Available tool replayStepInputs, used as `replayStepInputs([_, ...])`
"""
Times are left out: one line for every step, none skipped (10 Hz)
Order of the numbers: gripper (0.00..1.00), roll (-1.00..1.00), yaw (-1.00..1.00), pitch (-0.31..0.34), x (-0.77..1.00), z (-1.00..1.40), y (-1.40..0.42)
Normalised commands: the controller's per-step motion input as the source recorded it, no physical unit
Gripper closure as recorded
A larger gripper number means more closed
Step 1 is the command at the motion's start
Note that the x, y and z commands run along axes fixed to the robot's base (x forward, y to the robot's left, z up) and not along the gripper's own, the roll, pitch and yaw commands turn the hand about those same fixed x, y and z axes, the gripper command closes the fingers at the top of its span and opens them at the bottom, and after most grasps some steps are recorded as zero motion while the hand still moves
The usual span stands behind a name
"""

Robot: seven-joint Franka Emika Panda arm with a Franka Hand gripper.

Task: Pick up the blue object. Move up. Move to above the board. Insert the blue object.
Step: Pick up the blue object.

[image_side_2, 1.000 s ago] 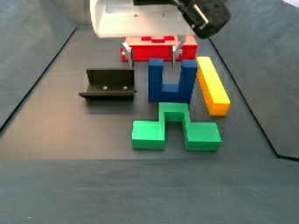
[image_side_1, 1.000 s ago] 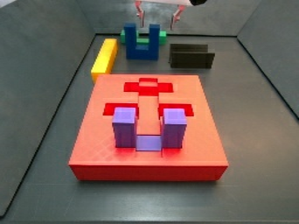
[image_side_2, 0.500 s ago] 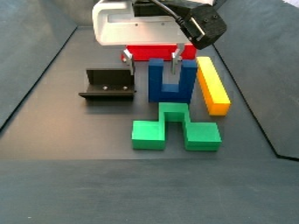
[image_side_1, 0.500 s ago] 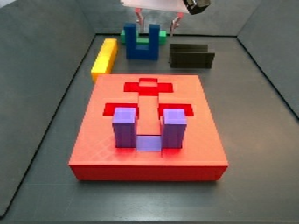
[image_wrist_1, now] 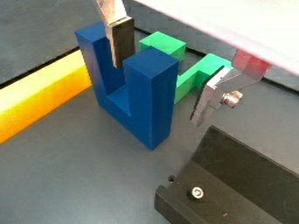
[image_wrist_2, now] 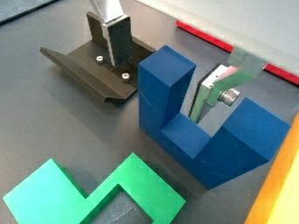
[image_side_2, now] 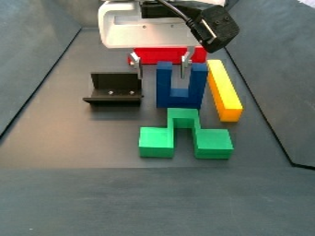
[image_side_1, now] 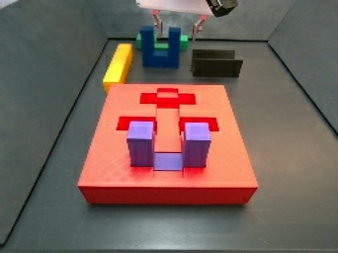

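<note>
The blue object (image_wrist_1: 128,83) is a dark, matte U-shaped block: two square upright prongs joined by a low base, standing upright on the dark tabletop (image_side_2: 74,184). In a side view it (image_side_2: 180,85) sits just near of the board (image_side_2: 170,55), with the fixture (image_side_2: 112,89) to its left, the yellow bar (image_side_2: 223,88) just to its right and the green block (image_side_2: 182,134) in front of it.

The hand (image_wrist_1: 170,68) is down around the blue object. In both wrist views its jaws stand apart, wide enough to straddle one prong: one finger (image_wrist_1: 118,37) hangs in the slot between the prongs, the other finger (image_wrist_1: 212,94) outside that prong. In a wrist view the outer finger (image_wrist_2: 111,35) shows a clear gap to the prong, and the finger (image_wrist_2: 211,92) in the slot also stands clear of the prong's inner face. Neither pad presses the block. Nothing is gripped.

In a side view from the opposite end, the board (image_side_1: 126,173) is a large red slab in the foreground with a cross-shaped recess showing near its far end. A purple U-shaped block (image_side_1: 168,145) stands seated in it. Behind it lie the yellow bar (image_side_1: 119,62) at left, the blue object (image_side_1: 161,51) under the hand (image_side_1: 172,25), and the fixture (image_side_1: 216,63) at right.

By count: one blue object, one board, one purple block, one green block, one yellow bar, one fixture.
</note>
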Motion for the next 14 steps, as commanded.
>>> replayStepInputs([0.00, 0.00, 0.00, -0.020, 0.00, 0.00, 0.00])
replayStepInputs([0.00, 0.00, 0.00, -0.026, -0.02, -0.03, 0.00])
replayStepInputs([0.00, 0.00, 0.00, -0.023, 0.00, -0.03, -0.01])
replayStepInputs([0.00, 0.01, 0.00, 0.000, 0.00, 0.00, 0.00])
replayStepInputs([0.00, 0.03, 0.00, 0.000, 0.00, 0.00, -0.06])
replayStepInputs([0.00, 0.00, 0.00, 0.000, 0.00, 0.00, 0.00])
replayStepInputs([1.00, 0.00, 0.00, 0.000, 0.00, 0.00, 0.00])
replayStepInputs([1.00, 0.00, 0.00, 0.000, 0.00, 0.00, 0.00])
replayStepInputs([1.00, 0.00, 0.00, 0.000, 0.00, 0.00, 0.00])
replayStepInputs([1.00, 0.00, 0.00, 0.000, 0.00, 0.00, 0.00])
replayStepInputs([1.00, 0.00, 0.00, 0.000, 0.00, 0.00, 0.00])
replayStepInputs([1.00, 0.00, 0.00, 0.000, 0.00, 0.00, 0.00])
replayStepInputs([1.00, 0.00, 0.00, 0.000, 0.00, 0.00, 0.00])
replayStepInputs([1.00, 0.00, 0.00, 0.000, 0.00, 0.00, 0.00])
